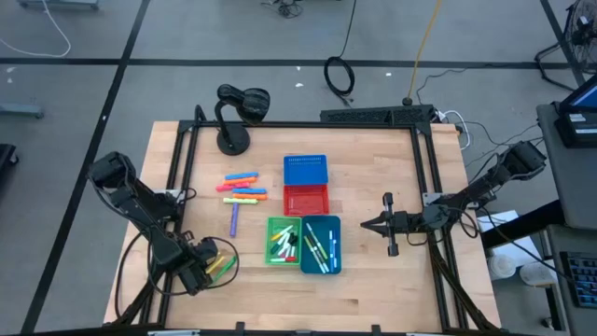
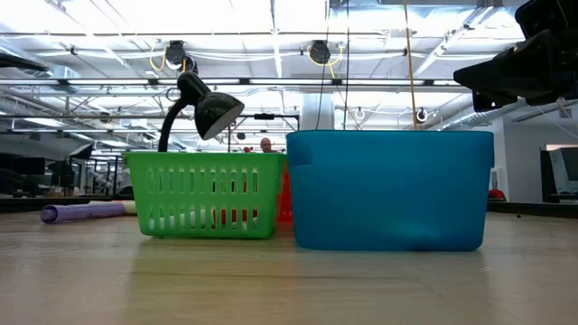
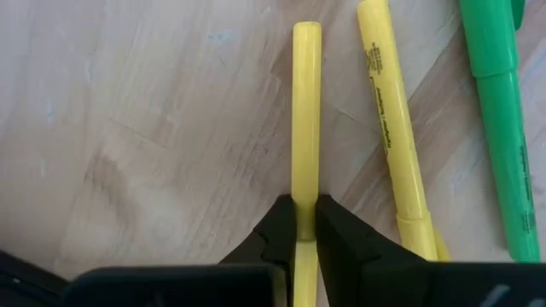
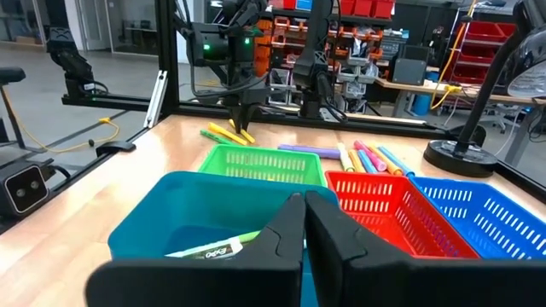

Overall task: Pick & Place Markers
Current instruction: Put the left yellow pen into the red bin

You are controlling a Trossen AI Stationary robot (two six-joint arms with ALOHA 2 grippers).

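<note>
Wooden table (image 3: pixel 128 128): yellow marker (image 3: pixel 306 111) between left fingers (image 3: pixel 277 239).

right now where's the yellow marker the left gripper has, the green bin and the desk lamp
yellow marker (image 3: pixel 306 111), left wrist view, mid-barrel
left gripper (image 3: pixel 305 223), left wrist view, between fingertips
green bin (image 2: pixel 206 194), low view, front wall
desk lamp (image 1: pixel 244 101), high view, shade

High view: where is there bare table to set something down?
Bare wood lies along the near edge below the green bin and teal bin, and right of the blue bin. Crowded: loose markers left of the bins, left gripper.
</note>
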